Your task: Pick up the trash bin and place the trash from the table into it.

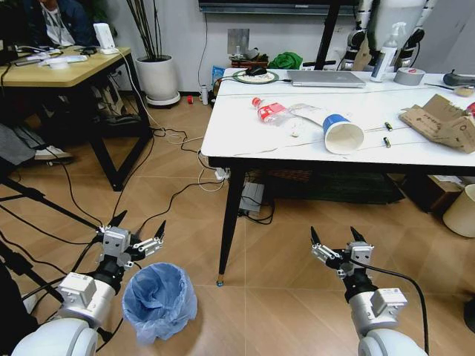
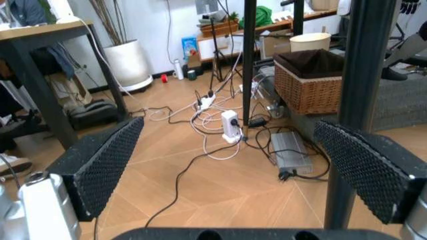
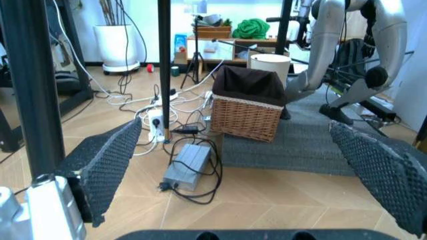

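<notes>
Wood-plank flooring (image 1: pixel 282 297) runs under everything we see, strewn with black cables and a white power strip (image 2: pixel 229 124) near the table legs. At the upper right of the head view stands the table (image 1: pixel 237 133), white with thin grey veins and black legs. On it we see the trash: a crushed clear bottle (image 1: pixel 271 111) with a red label, a blue-and-white paper cup (image 1: pixel 343 135) lying on its side just beside the bottle, and torn brown cardboard (image 1: pixel 439 122) at the right edge. A laptop (image 1: pixel 326 78), a spray bottle (image 1: pixel 387 52) and a tape roll (image 1: pixel 409 76) sit along the far side. A light-wood desk (image 1: pixel 67 70) fills the upper left, with a white planter (image 1: pixel 157 80) beyond it.

At the lower left, the trash bin (image 1: pixel 158 300) stands on the floor, lined with a crinkly light-blue bag; we cannot make out anything inside it. A cream bucket (image 1: pixel 464 211) sits at the right edge, and a wicker basket (image 3: pixel 245 112) with a dark liner rests under the table.

Our left gripper (image 1: pixel 137 236) hovers just above and beside the bin, fingers spread and holding nothing. Our right gripper (image 1: pixel 335 241) hangs low in front of the table, likewise released.
</notes>
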{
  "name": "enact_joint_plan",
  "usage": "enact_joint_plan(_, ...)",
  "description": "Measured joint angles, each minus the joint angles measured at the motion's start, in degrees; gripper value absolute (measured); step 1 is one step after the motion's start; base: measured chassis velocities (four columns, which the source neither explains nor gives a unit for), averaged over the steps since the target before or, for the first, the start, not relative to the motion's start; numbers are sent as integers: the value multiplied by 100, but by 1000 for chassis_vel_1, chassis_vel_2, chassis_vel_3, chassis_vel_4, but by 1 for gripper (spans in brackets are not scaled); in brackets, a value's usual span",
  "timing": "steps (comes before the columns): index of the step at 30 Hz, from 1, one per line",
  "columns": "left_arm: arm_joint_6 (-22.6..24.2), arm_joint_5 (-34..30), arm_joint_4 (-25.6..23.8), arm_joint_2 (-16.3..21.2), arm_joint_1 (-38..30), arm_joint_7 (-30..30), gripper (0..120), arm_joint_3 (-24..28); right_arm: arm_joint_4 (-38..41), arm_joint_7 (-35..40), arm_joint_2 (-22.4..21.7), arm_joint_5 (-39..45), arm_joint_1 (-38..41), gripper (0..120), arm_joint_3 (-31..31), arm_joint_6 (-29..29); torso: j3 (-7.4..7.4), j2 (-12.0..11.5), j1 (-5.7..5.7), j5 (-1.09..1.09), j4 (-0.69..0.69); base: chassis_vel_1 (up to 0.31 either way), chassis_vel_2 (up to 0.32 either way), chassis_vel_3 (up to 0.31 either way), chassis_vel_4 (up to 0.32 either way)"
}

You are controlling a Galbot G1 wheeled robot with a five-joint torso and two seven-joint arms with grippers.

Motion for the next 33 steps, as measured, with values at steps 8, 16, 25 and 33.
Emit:
enact_joint_plan(8, -12, 13, -6, -10, 13, -9, 100, 20, 1, 8, 0, -1, -27, 100, 5, 23, -136, -189, -52, 0, 0, 0, 0, 0, 0)
enact_joint_plan(16, -15, 18, -9, -16, 28, -11, 100, 15, 2, 11, 0, -3, -37, 100, 0, 27, -250, -356, -105, 0, 0, 0, 0, 0, 0)
enact_joint_plan(25, -16, 27, -25, -5, 26, -11, 100, 10, 21, 13, 0, -2, -57, 100, 3, 32, -410, -562, -153, 0, 0, 0, 0, 0, 0)
enact_joint_plan(33, -17, 38, -26, 8, 38, -8, 100, 5, 40, 15, 0, 16, -63, 100, 37, 32, -518, -706, -188, 0, 0, 0, 0, 0, 0)
